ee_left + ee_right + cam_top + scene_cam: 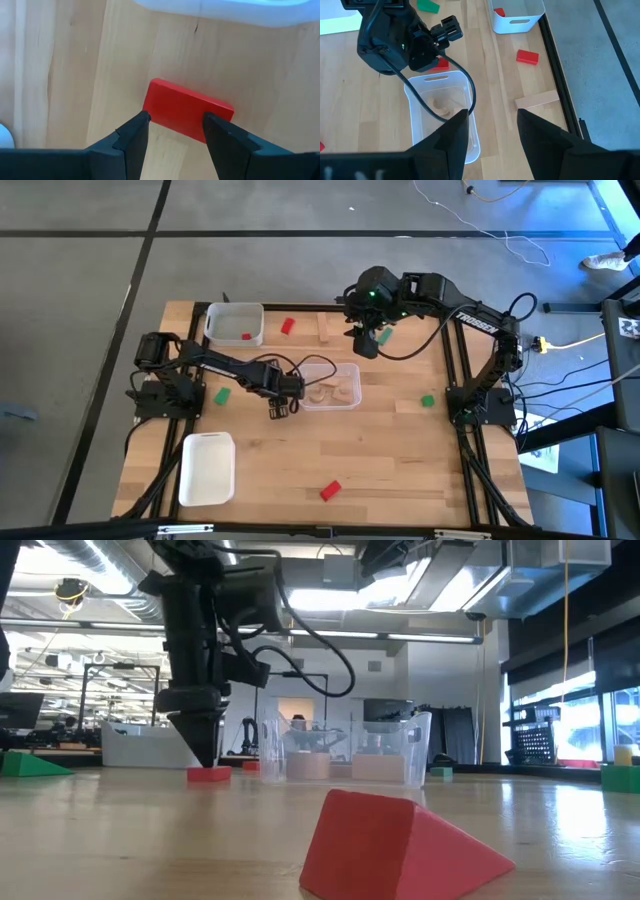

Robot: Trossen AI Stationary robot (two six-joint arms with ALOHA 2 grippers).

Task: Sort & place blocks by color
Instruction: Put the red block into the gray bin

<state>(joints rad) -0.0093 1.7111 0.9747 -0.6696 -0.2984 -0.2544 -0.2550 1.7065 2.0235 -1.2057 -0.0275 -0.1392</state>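
- Red flat rectangular block (187, 111) lies on the wooden table (400, 470) beside the clear tray (350, 402), mid-table.
- Left gripper (172, 132) straddles it, jaws parted, not yet clamped.
- Likely light, rigid, painted-smooth; pinch across its short sides.
- Right gripper (490, 127) hangs open near the far edge.

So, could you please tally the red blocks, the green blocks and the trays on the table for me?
Red blocks: 4
Green blocks: 3
Trays: 3
Total: 10
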